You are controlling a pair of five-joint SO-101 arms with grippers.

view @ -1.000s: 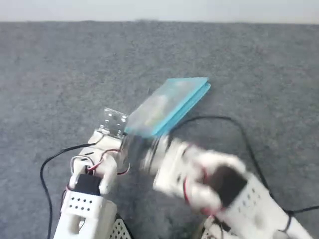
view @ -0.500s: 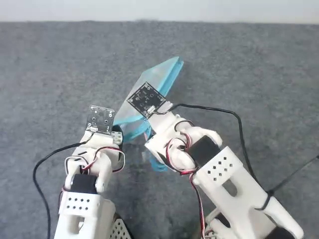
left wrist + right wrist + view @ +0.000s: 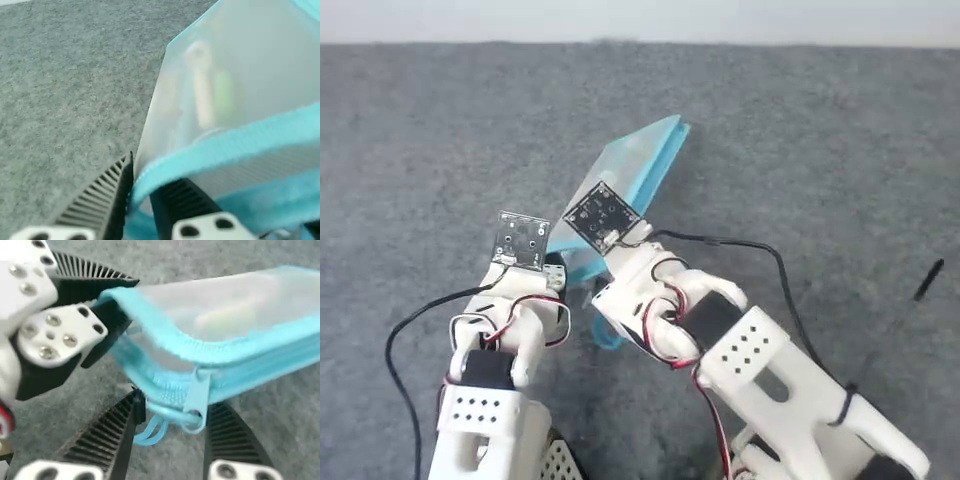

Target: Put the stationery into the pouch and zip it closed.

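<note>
Swinging leftward since the earlier frame, the right arm now stands over the near end of the pouch in the high view. The pouch is held slanted, its near end off the grey table and its far end pointing away from both arms. From the left wrist, the left gripper is pinched on the pouch's teal edge, with pale and green stationery showing through the clear wall just beyond. From the right wrist, the right gripper is spread, and the zipper pull hangs between its fingers.
</note>
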